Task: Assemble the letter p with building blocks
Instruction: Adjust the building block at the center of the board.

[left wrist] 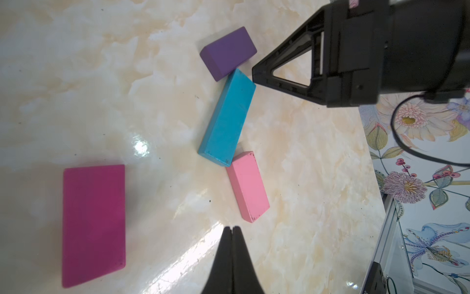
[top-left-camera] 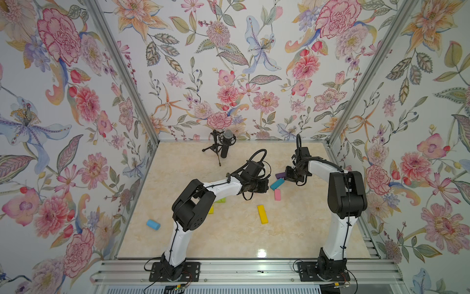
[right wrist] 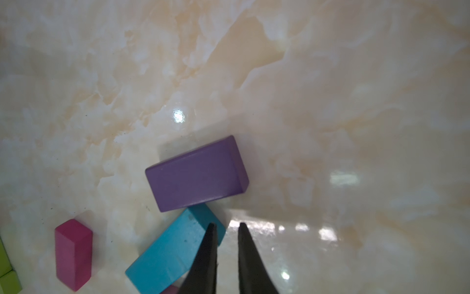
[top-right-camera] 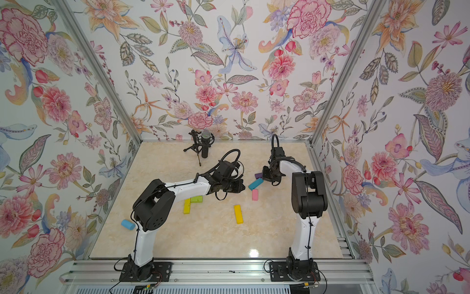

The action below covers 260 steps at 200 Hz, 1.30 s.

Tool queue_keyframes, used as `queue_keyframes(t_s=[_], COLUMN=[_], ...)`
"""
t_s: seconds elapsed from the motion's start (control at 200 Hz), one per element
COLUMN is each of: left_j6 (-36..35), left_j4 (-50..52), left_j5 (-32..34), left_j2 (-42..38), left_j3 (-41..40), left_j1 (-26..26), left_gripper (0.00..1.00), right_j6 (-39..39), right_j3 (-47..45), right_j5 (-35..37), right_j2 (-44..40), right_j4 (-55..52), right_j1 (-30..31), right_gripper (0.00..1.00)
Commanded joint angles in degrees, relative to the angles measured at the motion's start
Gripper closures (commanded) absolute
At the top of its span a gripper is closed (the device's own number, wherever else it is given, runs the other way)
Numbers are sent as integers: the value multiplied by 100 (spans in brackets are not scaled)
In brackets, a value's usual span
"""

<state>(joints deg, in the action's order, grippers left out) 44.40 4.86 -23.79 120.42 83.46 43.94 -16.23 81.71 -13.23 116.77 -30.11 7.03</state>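
Observation:
Three building blocks lie in a loose chain right of centre: purple (top-left-camera: 280,175) (right wrist: 195,175), teal (top-left-camera: 277,184) (left wrist: 227,118) and pink (top-left-camera: 277,194) (left wrist: 248,185). A magenta block (left wrist: 94,224) lies flat to one side of them and is hidden under my left arm in both top views. A long yellow block (top-left-camera: 262,214) lies nearer the front. Lime green (top-right-camera: 197,199) and yellow (top-right-camera: 187,206) blocks sit partly under the left arm. My left gripper (left wrist: 232,227) is shut and empty, just short of the pink block. My right gripper (right wrist: 226,225) hovers at the teal block's end, jaws a narrow gap apart with nothing between.
A black microphone (top-left-camera: 226,146) on its tripod stands at the back of the marble table (top-left-camera: 229,236). A light blue cylinder (top-left-camera: 153,224) lies by the left edge. Floral walls enclose three sides. One right finger (left wrist: 262,73) reaches close to the purple and teal blocks.

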Motion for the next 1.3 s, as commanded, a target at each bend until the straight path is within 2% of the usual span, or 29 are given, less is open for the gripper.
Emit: queue_keyframes(t_s=[0.0, 0.275, 0.495, 0.891, 1.296], left_j6=[10, -154, -263, -270, -247], left_j4=[59, 622, 925, 854, 812], left_j5=[147, 371, 595, 503, 525], left_j2=[232, 784, 868, 1053, 1153], left_j3=[285, 932, 997, 1067, 1408], left_j1=[18, 44, 50, 13, -398], left_gripper=[100, 100, 100, 100, 100], right_j6=[16, -11, -52, -231, -378], right_j3=[124, 106, -155, -751, -782], right_j5=[-291, -414, -449, -368, -382], right_j2=[198, 364, 241, -136, -50], right_j4=[75, 101, 187, 333, 414], right_j1=[-17, 43, 145, 469, 641], right_gripper=[84, 85, 85, 85, 85])
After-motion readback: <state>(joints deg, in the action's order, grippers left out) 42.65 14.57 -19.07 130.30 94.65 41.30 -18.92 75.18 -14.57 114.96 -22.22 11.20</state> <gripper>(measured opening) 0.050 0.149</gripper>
